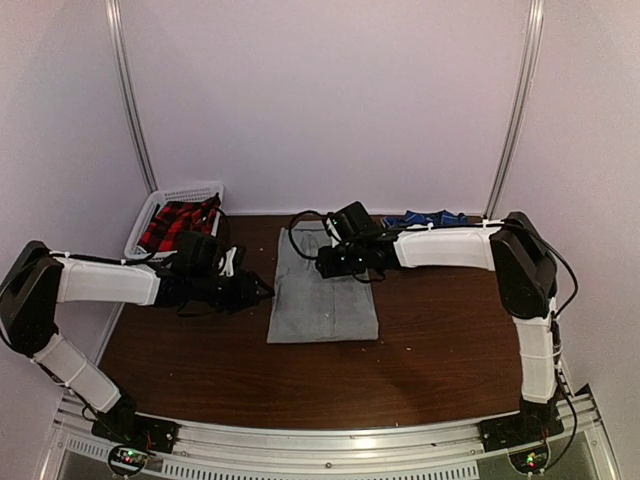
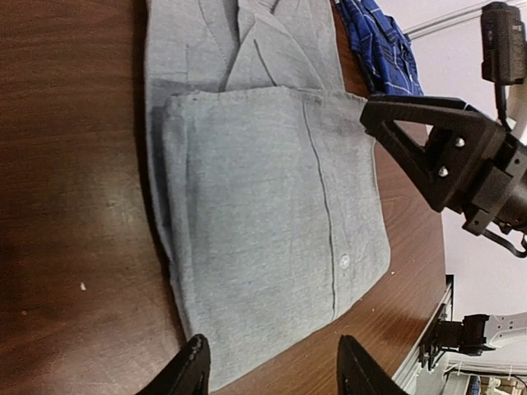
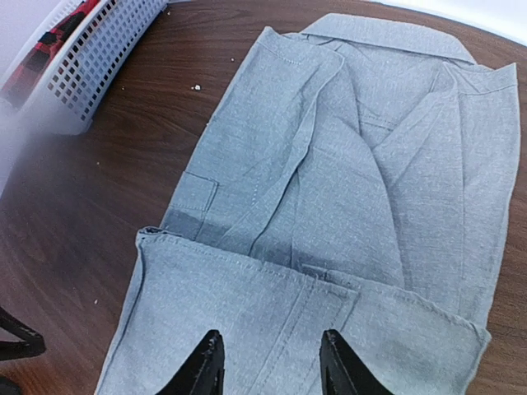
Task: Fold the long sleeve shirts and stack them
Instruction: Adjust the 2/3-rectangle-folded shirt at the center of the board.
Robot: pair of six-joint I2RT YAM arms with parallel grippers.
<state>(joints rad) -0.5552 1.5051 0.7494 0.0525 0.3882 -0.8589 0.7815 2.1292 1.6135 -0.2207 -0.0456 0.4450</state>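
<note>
Item 1: grey shirt, plain light grey with a collar and button front. It lies flat mid-desk, folded to a narrow rectangle, collar toward the far edge. The lower half is doubled up over the chest, and the placket shows one white button.

Item 2: blue plaid shirt, dark blue with thin white lines. It lies bunched at the far edge, to the right of item 1 and apart from it.

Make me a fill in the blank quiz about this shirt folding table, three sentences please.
1. The folded shirt is plain ____.
2. The crumpled plaid shirt outside the basket is ____.
3. That basket, holding red fabric, is ____.
Missing words: grey; blue; white.
</note>
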